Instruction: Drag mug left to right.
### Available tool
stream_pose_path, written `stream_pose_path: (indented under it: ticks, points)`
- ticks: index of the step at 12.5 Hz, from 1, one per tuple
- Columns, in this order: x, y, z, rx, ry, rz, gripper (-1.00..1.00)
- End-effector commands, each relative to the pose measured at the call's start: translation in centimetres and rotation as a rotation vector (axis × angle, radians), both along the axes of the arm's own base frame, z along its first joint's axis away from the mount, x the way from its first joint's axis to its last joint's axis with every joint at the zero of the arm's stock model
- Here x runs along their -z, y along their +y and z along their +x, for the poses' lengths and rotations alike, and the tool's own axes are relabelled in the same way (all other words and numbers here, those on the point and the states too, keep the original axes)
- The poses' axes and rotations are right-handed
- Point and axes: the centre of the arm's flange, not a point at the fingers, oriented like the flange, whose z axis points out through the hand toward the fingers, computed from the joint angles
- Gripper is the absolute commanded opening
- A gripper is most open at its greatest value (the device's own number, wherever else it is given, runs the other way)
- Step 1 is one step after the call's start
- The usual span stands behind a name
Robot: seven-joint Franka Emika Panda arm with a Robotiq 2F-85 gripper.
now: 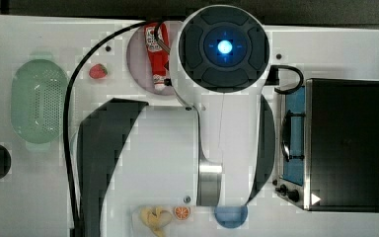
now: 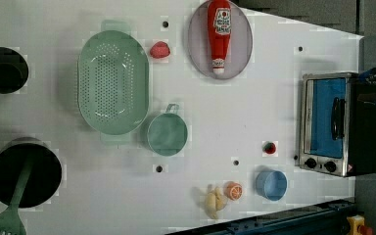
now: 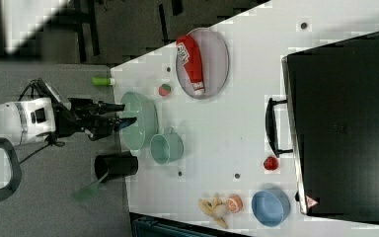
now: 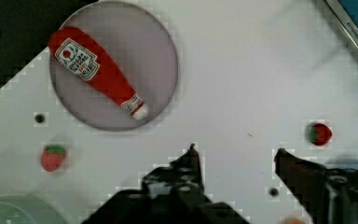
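The mug (image 2: pixel 167 133) is small, pale mint-green and upright, with its handle toward the back, just off the strainer's rim. In the right view the mug (image 3: pixel 166 147) stands beside the strainer (image 3: pixel 139 121). My gripper (image 3: pixel 128 112) hangs high above the table with its black fingers apart. In the wrist view the gripper (image 4: pixel 235 154) is open over bare white table, with nothing between the fingers (image 4: pixel 191 156). My white arm (image 1: pixel 222 98) covers the middle of the table in the top view.
A ketchup bottle (image 2: pixel 219 34) lies on a grey plate (image 2: pixel 196 54). A pink strawberry (image 2: pixel 160 49) sits by the strainer and a red one (image 2: pixel 270 148) near the toaster oven (image 2: pixel 330 122). A blue dish (image 2: pixel 270 184), an orange slice (image 2: pixel 233 190) and two black pots (image 2: pixel 24 171) line the edges.
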Motion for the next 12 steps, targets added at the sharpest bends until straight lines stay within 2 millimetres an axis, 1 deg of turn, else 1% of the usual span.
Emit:
stream_pose_path:
  ticks: [1, 2, 3, 4, 6, 9, 12]
  points:
    - [-4.5, -2.0, -7.9, 0.135, 0.029, -0.014, 0.58]
    - [-4.3, -1.5, -7.8, 0.124, 0.033, -0.012, 0.79]
    - [-3.8, -0.5, -7.8, 0.097, 0.044, -0.013, 0.98]
    - [-2.8, 1.1, -7.8, 0.05, 0.062, -0.019, 1.0]
    - [-0.1, 5.3, -7.8, -0.046, 0.112, -0.038, 1.0]
    - [5.1, 12.1, -8.3, -0.18, 0.159, -0.07, 1.0]
    - [10.6, 17.7, -8.9, -0.295, 0.137, -0.078, 1.0]
